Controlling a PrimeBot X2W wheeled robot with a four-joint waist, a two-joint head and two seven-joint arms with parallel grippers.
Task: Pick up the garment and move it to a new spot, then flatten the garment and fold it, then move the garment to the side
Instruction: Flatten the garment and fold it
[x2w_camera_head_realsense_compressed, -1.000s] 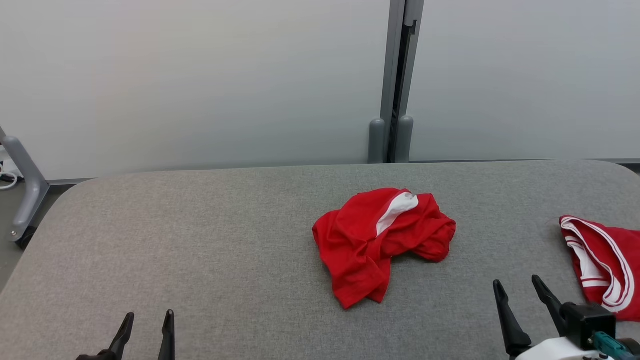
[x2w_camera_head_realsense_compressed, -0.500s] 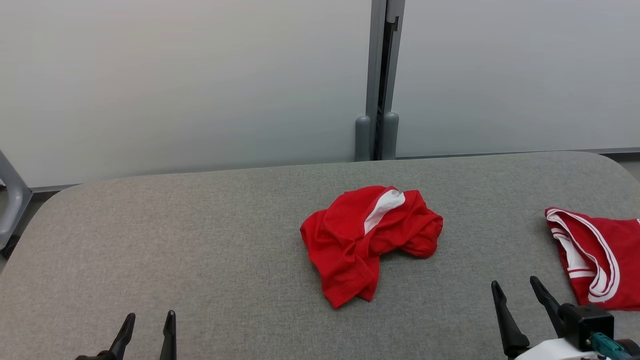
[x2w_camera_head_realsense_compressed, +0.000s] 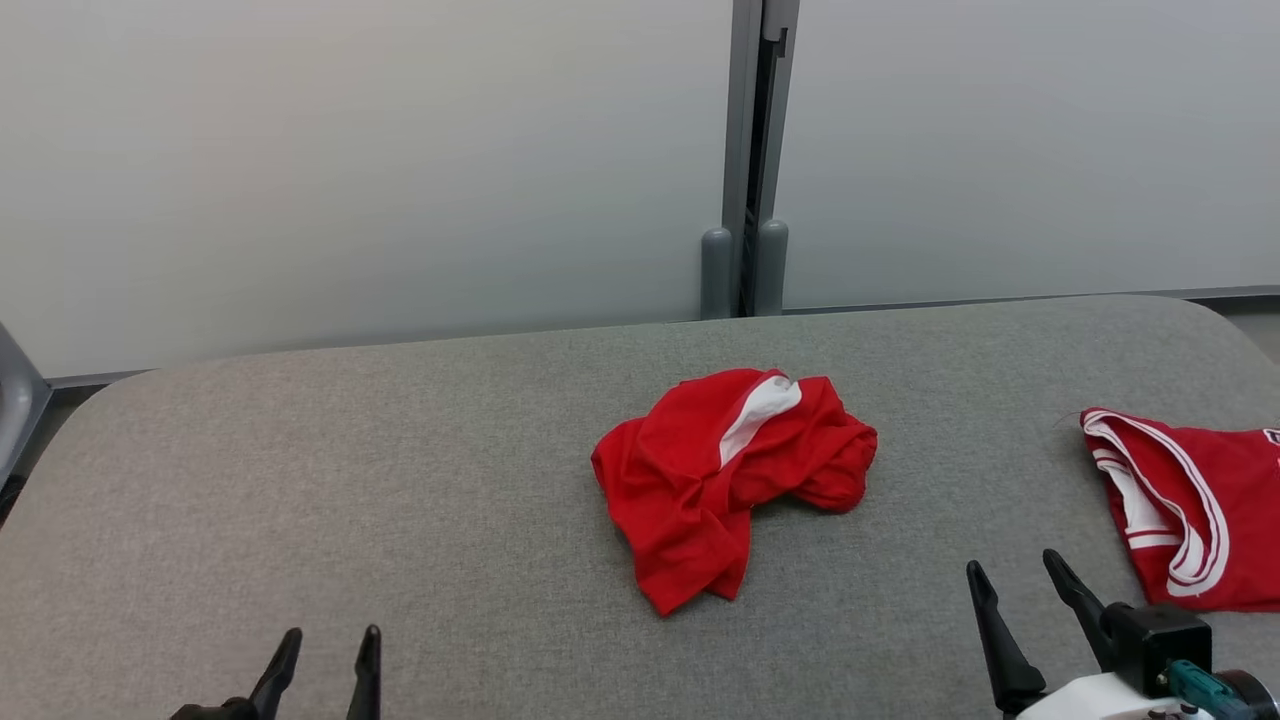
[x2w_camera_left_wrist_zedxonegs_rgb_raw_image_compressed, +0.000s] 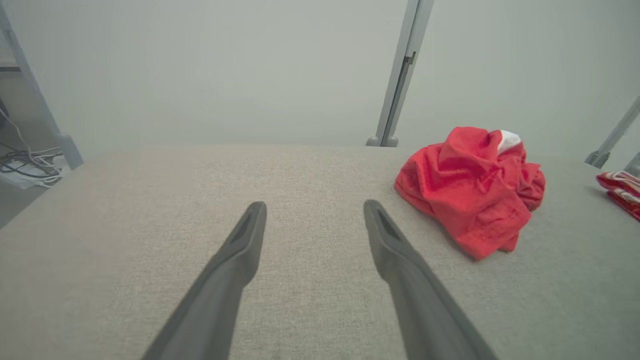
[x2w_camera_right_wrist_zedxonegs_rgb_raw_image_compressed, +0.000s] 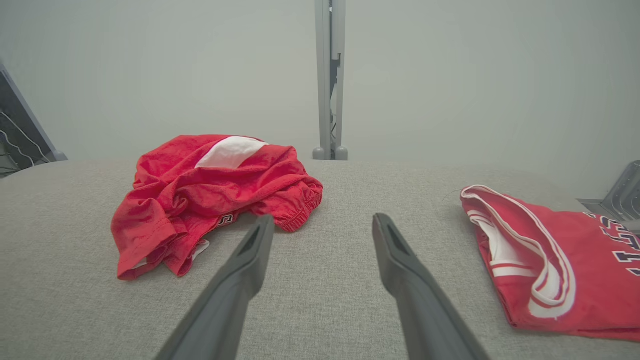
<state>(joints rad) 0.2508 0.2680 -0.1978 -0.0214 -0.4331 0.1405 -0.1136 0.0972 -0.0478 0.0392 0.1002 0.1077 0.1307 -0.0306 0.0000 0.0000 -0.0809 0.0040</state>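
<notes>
A crumpled red garment (x2w_camera_head_realsense_compressed: 720, 480) with a white patch lies bunched near the middle of the grey padded table (x2w_camera_head_realsense_compressed: 300, 480). The left wrist view shows the garment (x2w_camera_left_wrist_zedxonegs_rgb_raw_image_compressed: 470, 185) ahead and to the right; the right wrist view has the garment (x2w_camera_right_wrist_zedxonegs_rgb_raw_image_compressed: 210, 185) ahead and to the left. My left gripper (x2w_camera_head_realsense_compressed: 332, 634) hovers open and empty at the table's near edge, well left of the cloth, fingers spread (x2w_camera_left_wrist_zedxonegs_rgb_raw_image_compressed: 315, 204). Near the front right, my right gripper (x2w_camera_head_realsense_compressed: 1011, 562) is open too, its fingers apart (x2w_camera_right_wrist_zedxonegs_rgb_raw_image_compressed: 324, 217) and a short way from the garment's nearest fold.
A second red garment (x2w_camera_head_realsense_compressed: 1200, 510) with white trim lies flat at the table's right edge, close beside my right gripper, and shows in the right wrist view (x2w_camera_right_wrist_zedxonegs_rgb_raw_image_compressed: 550, 255). A grey post (x2w_camera_head_realsense_compressed: 745, 160) stands behind the table against pale panels. Cables (x2w_camera_left_wrist_zedxonegs_rgb_raw_image_compressed: 30, 167) lie on the floor far left.
The head camera has turned, so the whole picture has slid left and slightly up. The garment lies as before. Both grippers stay open, barely shifted in the view.
</notes>
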